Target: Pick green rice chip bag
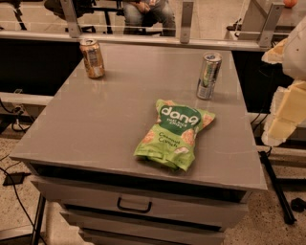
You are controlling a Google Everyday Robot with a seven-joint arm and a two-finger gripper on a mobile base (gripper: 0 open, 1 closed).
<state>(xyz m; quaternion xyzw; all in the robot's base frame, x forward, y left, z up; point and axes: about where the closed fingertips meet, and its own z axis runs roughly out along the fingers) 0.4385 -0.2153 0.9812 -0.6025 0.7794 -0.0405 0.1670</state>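
The green rice chip bag (pixel 175 132) lies flat on the grey cabinet top (pixel 105 119), right of the middle and near the front edge. It is a crinkly light-green pouch with a dark-green patch and white "dang" lettering. My gripper (pixel 283 117) shows as cream-coloured parts at the right edge of the view, beyond the cabinet's right side. It is well apart from the bag and holds nothing that I can see.
An orange-brown drink can (pixel 92 58) stands at the back left of the top. A slim silver-green can (pixel 209 75) stands at the back right, just behind the bag. Drawers (pixel 134 203) are below the top. A railing (pixel 143 38) and a seated person (pixel 146 12) are behind.
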